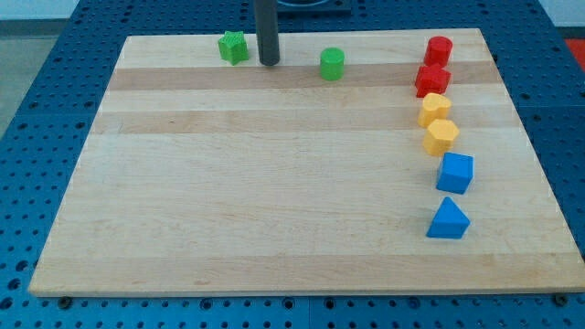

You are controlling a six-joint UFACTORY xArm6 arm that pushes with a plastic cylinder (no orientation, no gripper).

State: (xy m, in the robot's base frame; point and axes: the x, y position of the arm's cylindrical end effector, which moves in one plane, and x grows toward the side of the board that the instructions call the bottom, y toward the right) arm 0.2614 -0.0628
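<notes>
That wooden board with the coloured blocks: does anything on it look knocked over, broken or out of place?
Nothing stands out. Six blocks run down the view's right side, two green ones sit near the top, and my tip rests between the green star and the green cylinder, touching neither.

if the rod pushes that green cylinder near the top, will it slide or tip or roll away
The green cylinder stands upright on its flat end, so it would probably slide, not roll. It looks squat, so tipping seems unlikely. Its round side may let it slip off sideways under an off-centre push. My tip is apart from it, nearer the green star block.
</notes>
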